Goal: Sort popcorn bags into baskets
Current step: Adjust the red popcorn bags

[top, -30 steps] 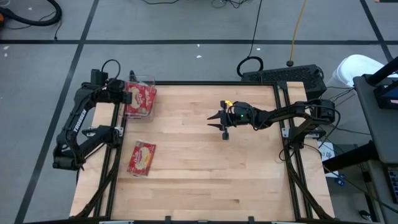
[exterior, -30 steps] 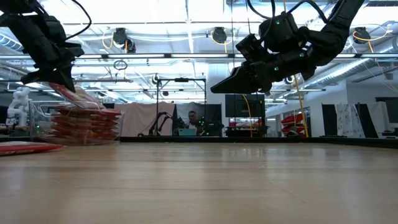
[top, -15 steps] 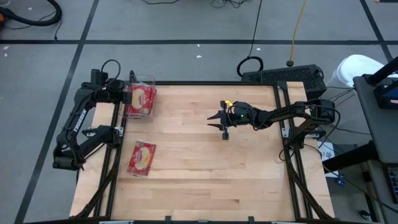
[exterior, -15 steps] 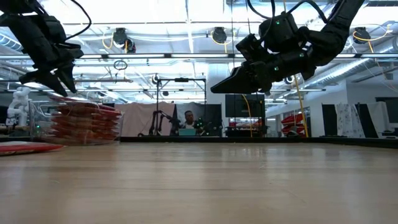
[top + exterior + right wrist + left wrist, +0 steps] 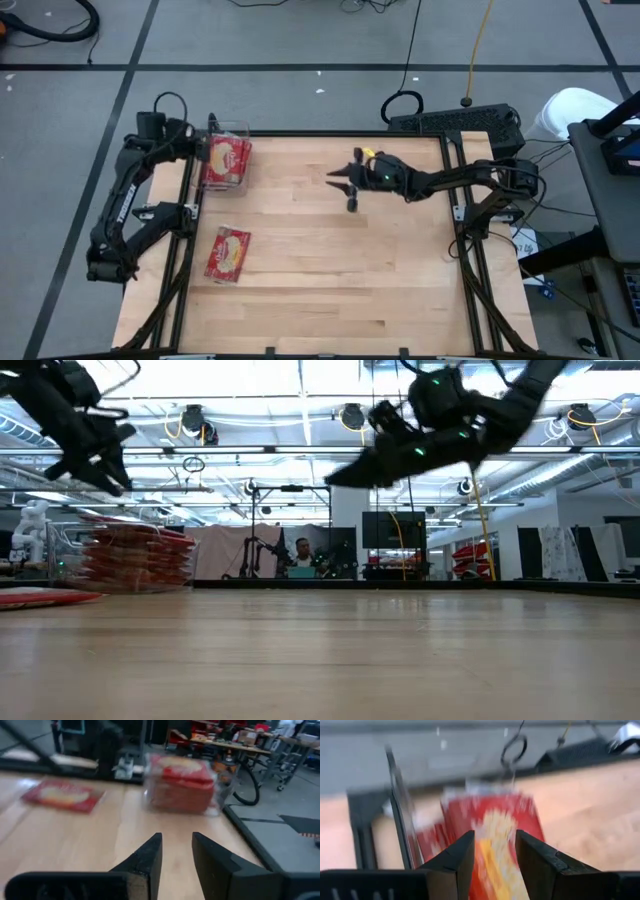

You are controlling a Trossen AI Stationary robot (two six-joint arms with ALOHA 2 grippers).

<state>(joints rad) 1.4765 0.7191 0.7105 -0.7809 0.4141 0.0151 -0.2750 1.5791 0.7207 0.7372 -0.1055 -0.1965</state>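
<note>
Item: sorting station, one lot nearly done.

Basket [image 5: 228, 160]: clear bin at the far left corner of the table [image 5: 330, 290], stacked to the brim with popcorn bags [image 5: 135, 558].

Loose bag [image 5: 227, 254]: lies flat near the table's left edge, well apart from the bin, nearer the front.

Left claw [image 5: 192, 148]: above the bin's outer side, fingers apart, holding nothing; judged to be just past a drop-off.

Right claw [image 5: 343, 186]: in the air over mid-table, fingers apart, empty.

Next move, by judgement: bring both claws to the bin, which has little room left.

Not determinable: exact count of bags in the stack; any second basket; the wrist views are smeared.
</note>
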